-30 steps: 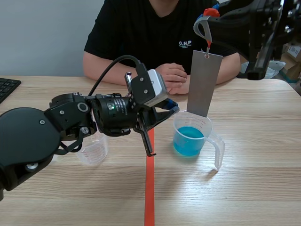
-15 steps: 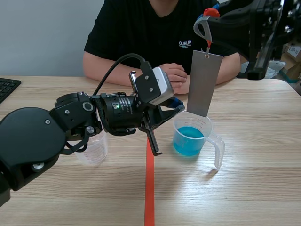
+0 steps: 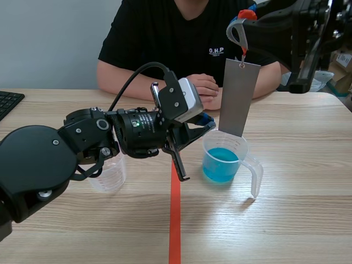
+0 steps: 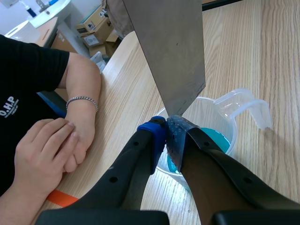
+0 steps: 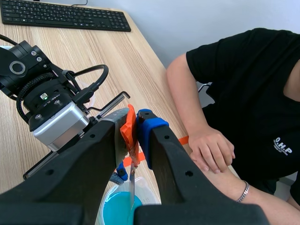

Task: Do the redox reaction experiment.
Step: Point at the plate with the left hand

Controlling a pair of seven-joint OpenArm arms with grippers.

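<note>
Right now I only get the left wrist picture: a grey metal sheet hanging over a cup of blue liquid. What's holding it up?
Observer: The right gripper, raised high, is shut on an orange tab; the metal sheet hangs from that.
Operator: Is that the only cup?
Observer: No. A second clear cup, seemingly empty, stands across the tape line from the measuring cup, partly hidden by the left arm.
Operator: Anything else around?
Observer: A black keyboard at the table's left edge.
</note>
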